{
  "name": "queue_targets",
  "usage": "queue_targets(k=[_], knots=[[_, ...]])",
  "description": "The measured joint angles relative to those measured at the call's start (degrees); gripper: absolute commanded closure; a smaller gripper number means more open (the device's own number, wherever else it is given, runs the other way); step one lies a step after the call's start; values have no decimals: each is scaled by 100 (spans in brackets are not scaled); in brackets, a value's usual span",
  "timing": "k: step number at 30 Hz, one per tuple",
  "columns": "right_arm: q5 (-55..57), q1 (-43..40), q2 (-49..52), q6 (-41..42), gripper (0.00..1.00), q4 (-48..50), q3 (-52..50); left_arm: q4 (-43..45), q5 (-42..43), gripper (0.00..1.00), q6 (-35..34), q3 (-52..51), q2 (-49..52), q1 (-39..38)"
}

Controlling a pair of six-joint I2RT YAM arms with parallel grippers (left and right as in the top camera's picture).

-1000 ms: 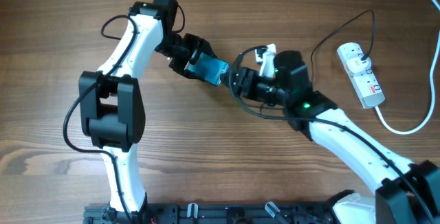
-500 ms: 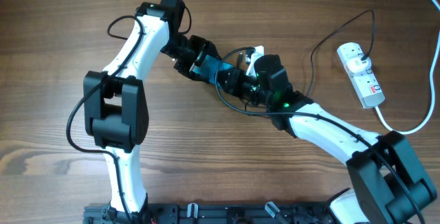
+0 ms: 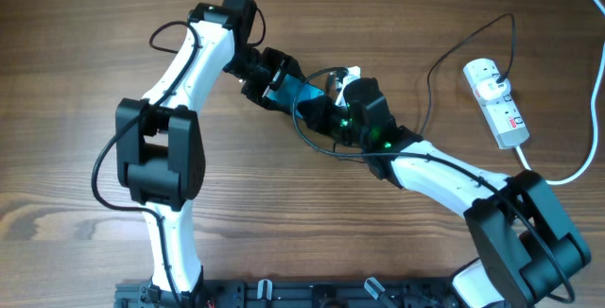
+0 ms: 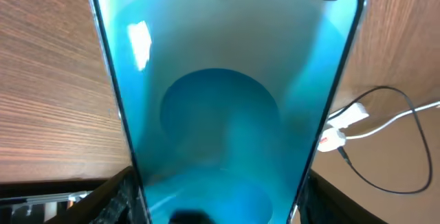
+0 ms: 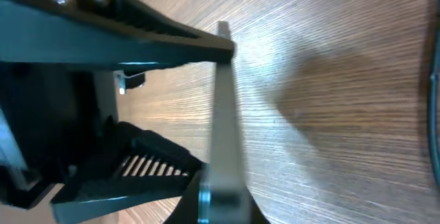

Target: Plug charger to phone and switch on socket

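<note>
The right gripper (image 3: 321, 108), pinched shut at the end of the phone (image 4: 227, 100) held by the left gripper (image 3: 280, 85), should be kept square for insertion.

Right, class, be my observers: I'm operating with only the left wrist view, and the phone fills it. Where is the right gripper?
Observer: Overhead, the right gripper is at the end of the phone farthest from the left gripper holding it.
Operator: Open or shut?
Observer: Shut; whether it pinches the tip of the charger, I cannot tell.
Operator: And the socket?
Observer: The socket lies far right on the table, away from both grippers, with the charger's white plug seated in it.
</note>
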Motion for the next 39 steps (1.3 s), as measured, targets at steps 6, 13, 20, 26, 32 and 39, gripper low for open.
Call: queue_targets(k=[6,13,20,26,32,39], knots=[[4,2,0,-13,96,66,0,-9,-33,58,-2,15,-39,7],[4,-2,0,105,96,229,-7,-15,-72,13,-48,59,-90,15],[-83,-177,0,782,96,610,-7,22,50,0,-39,63,-101,-33],[-190,-238,0,1211,96,640,-7,81,83,0,-37,63,-103,2],[-297,-444,0,1384,96,621,-7,133,160,0,485,63,-103,592],[-302,-542,0,2081,96,1460,-7,72,1443,0,2472,63,-103,1244]])
